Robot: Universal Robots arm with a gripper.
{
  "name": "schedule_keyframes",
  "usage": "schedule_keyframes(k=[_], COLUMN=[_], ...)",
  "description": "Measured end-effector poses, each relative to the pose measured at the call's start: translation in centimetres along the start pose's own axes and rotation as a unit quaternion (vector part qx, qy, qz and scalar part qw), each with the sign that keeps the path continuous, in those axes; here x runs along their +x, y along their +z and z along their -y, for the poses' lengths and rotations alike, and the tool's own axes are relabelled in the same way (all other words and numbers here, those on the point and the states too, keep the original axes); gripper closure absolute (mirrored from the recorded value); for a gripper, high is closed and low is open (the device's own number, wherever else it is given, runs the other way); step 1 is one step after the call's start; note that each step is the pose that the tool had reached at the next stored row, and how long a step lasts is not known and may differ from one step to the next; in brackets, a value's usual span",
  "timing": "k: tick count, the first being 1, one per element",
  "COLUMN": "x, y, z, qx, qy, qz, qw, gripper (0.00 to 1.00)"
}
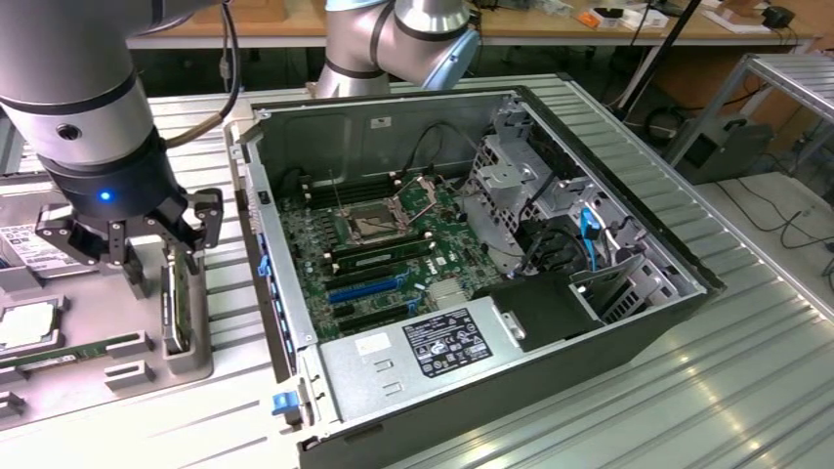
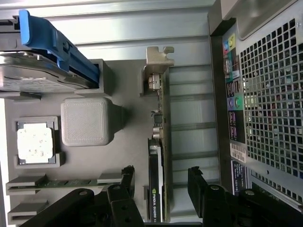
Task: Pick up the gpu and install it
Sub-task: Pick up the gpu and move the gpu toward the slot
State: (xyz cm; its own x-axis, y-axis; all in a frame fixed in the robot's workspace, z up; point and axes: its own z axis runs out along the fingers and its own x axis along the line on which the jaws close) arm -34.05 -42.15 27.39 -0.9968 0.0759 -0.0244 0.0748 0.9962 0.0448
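Pick step in hand, nothing held yet: the jaws stand wide, one on each side of the gpu (image 2: 158, 156), which sits upright on its long edge in a slot of the gray tray (image 1: 131, 376), at the exterior view's left of the open computer case (image 1: 521, 244). No contact visible. The grasp looks to call for a square squeeze on the card's flat faces, kept off the silver bracket (image 2: 158, 59) at the far end. Tight spots: the case wall (image 2: 227, 94) is near one jaw, and the gray block (image 2: 87, 120) and memory stick (image 2: 52, 182) are near the other. The hard drive (image 2: 38, 71) and processor chip (image 2: 35, 144) lie well apart. The blue slots (image 1: 365, 288) on the motherboard look unoccupied. There is open room above the tray.
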Motion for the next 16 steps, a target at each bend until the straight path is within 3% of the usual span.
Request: schedule_keyframes(k=[16], x=[0.29], y=[0.76], z=[0.05], qx=[0.0], qy=[0.0], qz=[0.0], qw=[1.0], gripper=[0.43])
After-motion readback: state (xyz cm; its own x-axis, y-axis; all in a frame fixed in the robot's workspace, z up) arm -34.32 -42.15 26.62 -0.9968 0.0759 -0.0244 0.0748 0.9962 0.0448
